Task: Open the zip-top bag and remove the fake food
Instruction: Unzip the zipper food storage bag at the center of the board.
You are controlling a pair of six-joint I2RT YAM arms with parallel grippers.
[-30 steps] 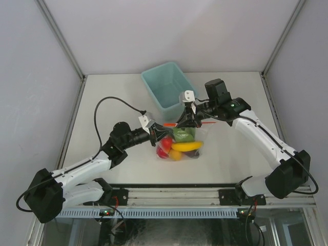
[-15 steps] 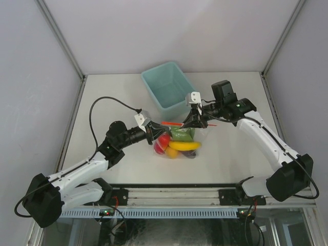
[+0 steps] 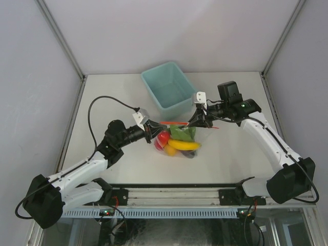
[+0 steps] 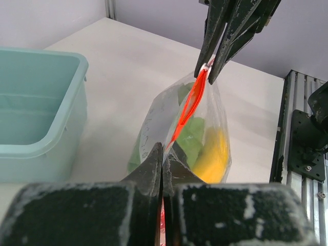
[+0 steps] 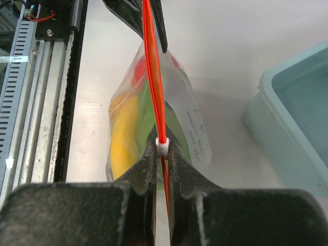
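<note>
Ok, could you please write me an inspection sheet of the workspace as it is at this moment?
Surface: white table, no spills seen.
Job's things: zip-top bag stretched between both grippers; its red-orange zipper strip looks slightly parted; fake food (yellow, green and red pieces) inside.
Clutter: teal bin behind the bag, nothing seen inside.
Grippers: left gripper shut on one end of the zipper strip; right gripper shut on the white slider partway along it.
Cables: black cable loops above the left arm, apart from the bag.
Surroundings: pale walls on three sides; metal rail at the near edge.
</note>
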